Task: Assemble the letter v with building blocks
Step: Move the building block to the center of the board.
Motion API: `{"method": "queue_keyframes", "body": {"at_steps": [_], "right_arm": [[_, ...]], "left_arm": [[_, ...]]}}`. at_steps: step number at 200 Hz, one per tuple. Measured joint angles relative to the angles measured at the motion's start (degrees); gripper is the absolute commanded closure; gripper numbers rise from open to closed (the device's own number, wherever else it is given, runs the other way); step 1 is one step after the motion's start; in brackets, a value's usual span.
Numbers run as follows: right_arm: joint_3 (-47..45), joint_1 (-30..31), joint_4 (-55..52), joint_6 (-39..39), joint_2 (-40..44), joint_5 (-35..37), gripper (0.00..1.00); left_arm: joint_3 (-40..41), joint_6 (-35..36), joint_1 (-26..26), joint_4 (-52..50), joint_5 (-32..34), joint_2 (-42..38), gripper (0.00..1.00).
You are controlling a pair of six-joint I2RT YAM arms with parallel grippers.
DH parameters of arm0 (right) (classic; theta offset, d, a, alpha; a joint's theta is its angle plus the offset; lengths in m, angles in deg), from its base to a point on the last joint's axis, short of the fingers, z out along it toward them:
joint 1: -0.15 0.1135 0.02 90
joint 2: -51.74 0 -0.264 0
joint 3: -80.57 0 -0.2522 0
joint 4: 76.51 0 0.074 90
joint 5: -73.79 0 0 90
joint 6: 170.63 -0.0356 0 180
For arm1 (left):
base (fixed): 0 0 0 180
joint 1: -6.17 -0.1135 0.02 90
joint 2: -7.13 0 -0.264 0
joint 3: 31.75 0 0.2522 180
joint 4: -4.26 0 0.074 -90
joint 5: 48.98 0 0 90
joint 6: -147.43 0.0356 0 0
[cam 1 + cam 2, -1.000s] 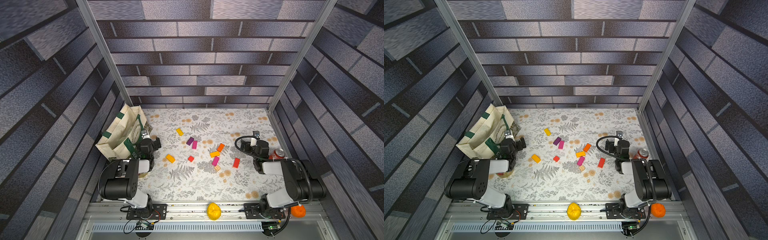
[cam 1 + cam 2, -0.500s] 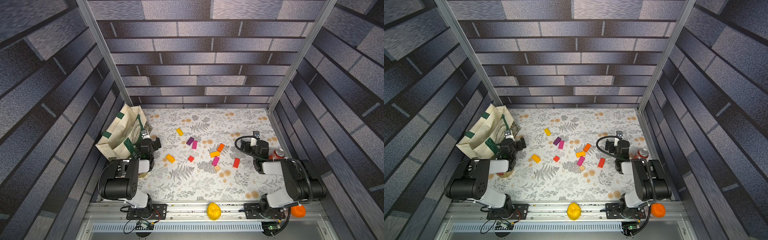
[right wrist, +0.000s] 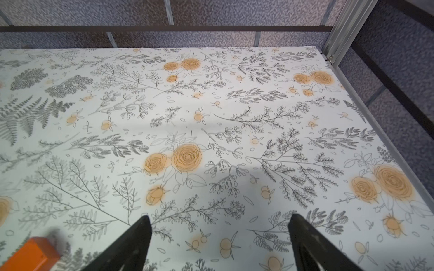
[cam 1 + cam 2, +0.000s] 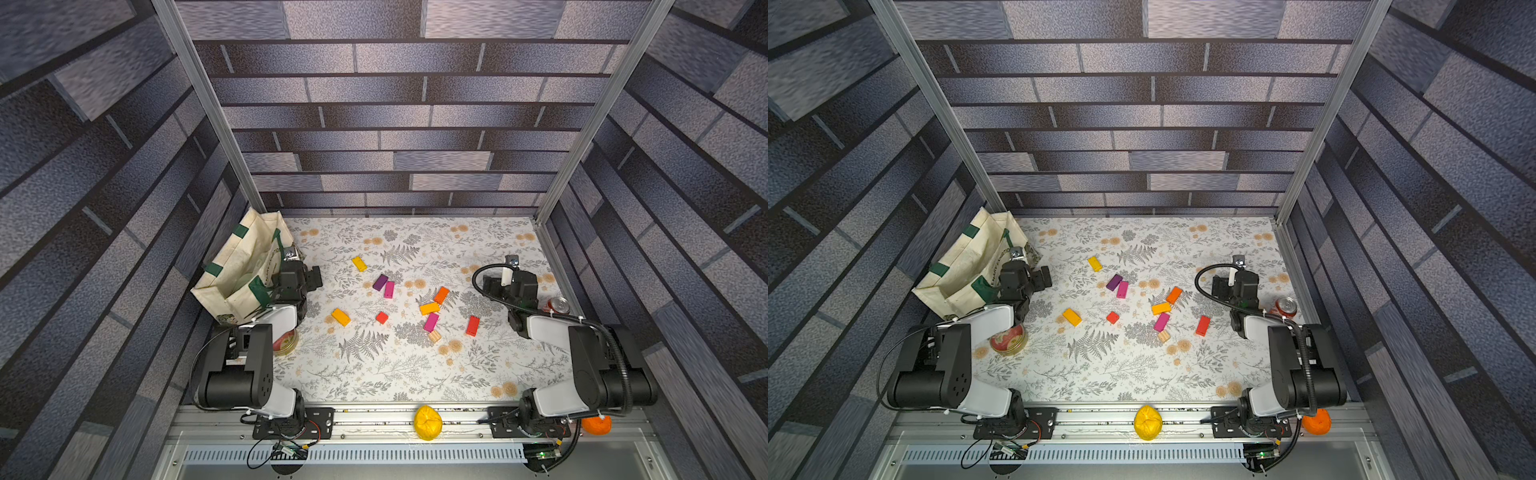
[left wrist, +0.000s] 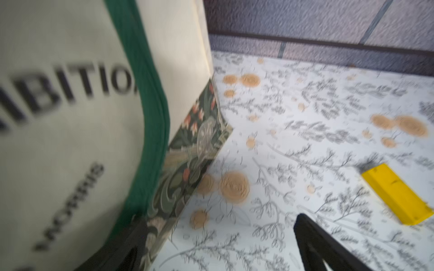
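The building blocks (image 4: 429, 308) lie scattered between the left end effector (image 4: 314, 277) and right end effector (image 3: 219, 215), both spread and empty.

Blurred tote bag (image 5: 70, 117); edge-cropped orange block (image 3: 28, 254)

right gripper (image 3: 219, 217) spread wide over the floral table cover (image 3: 234, 112). orange block (image 3: 30, 254) lies flat on it near one finger, not touching.
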Motion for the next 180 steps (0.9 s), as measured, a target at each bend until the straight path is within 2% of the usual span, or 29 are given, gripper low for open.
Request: {"method": "queue_keyframes", "body": {"at_steps": [16, 35, 66, 104, 139, 180], "right_arm": [[6.8, 0.0, -8.2, -0.8, 1.7, -0.7, 0.16], [11.3, 0.0, -15.2, -1.8, 3.9, -1.7, 0.17], [11.4, 0.0, -22.8, -3.9, 9.1, -3.4, 0.18], [11.4, 0.0, -31.1, -6.4, 17.2, -4.8, 0.17], [14.0, 0.4, -38.8, -9.2, 21.1, -6.2, 0.17], [18.1, 3.5, -45.6, -12.7, 21.8, -6.7, 0.15]], "left_arm": [[-5.6, 1.0, 2.1, -6.5, 0.0, -3.7, 0.01], [-8.0, 1.6, 6.4, -11.5, 0.6, -7.8, 0.01], [-9.3, 2.2, 12.7, -19.6, 1.2, -11.9, 0.03], [-15.2, 0.3, 13.9, -32.8, 1.4, -12.5, 0.07], [-28.4, -2.4, 13.9, -46.4, -0.1, -9.7, 0.10], [-44.6, -5.1, 13.9, -61.2, -5.2, 0.7, 0.23]]}}
